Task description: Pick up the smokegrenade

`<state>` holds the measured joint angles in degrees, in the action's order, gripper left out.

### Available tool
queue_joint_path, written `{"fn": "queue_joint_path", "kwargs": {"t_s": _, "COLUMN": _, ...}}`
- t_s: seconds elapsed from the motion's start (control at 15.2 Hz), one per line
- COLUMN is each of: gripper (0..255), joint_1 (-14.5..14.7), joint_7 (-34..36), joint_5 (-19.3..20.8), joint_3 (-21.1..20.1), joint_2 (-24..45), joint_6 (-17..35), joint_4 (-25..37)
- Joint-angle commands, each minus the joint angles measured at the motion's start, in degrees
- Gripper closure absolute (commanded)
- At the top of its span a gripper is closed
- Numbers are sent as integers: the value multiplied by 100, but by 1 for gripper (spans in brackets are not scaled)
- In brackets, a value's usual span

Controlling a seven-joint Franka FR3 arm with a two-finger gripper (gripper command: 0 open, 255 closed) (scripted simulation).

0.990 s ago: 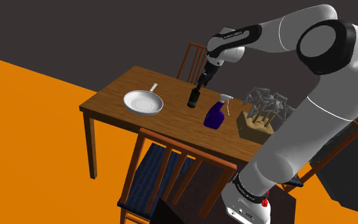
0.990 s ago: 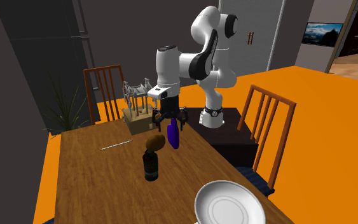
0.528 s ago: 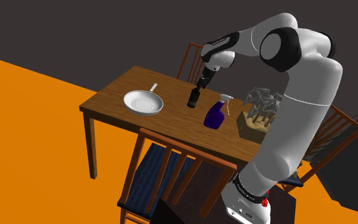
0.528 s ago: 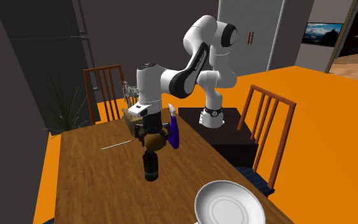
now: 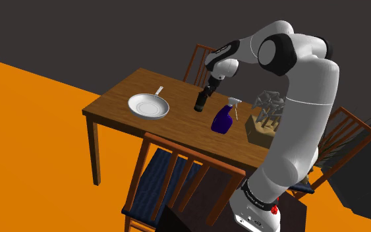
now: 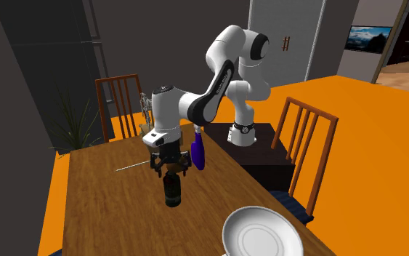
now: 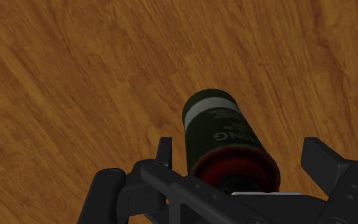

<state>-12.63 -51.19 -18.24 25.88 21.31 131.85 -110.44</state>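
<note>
Wooden table (image 7: 69, 70), lettered smokegrenade (image 7: 220, 130) from wrist, hand (image 7: 242, 156) parted

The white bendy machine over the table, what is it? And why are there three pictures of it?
It is a robot arm, and the black claw at its end is its gripper. One picture looks down from beside the robot, one looks back at it across the wooden table, and one comes from a camera on the claw itself. On the table stand a dark green can with a white band, a blue spray bottle, a white pan and a knife block. The claw is down around the can's top, its two fingers open on either side. They are not squeezing it, so nothing is held.
</note>
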Motion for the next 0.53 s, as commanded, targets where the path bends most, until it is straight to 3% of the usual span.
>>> {"fn": "queue_joint_path", "kwargs": {"t_s": 0.0, "gripper": 0, "joint_1": -25, "joint_7": -51, "joint_5": -60, "joint_3": -27, "joint_2": 78, "joint_6": 97, "joint_4": -27}}
{"fn": "queue_joint_path", "kwargs": {"t_s": 0.07, "gripper": 0, "joint_1": -25, "joint_7": -51, "joint_5": -60, "joint_3": -27, "joint_2": 78, "joint_6": 97, "joint_4": -28}}
{"fn": "queue_joint_path", "kwargs": {"t_s": 0.13, "gripper": 255, "joint_1": -20, "joint_7": -45, "joint_5": -52, "joint_3": -24, "joint_2": 64, "joint_6": 94, "joint_4": -36}}
{"fn": "queue_joint_path", "kwargs": {"t_s": 0.46, "gripper": 255, "joint_1": -21, "joint_7": -45, "joint_5": -56, "joint_3": -26, "joint_2": 73, "joint_6": 97, "joint_4": -30}}
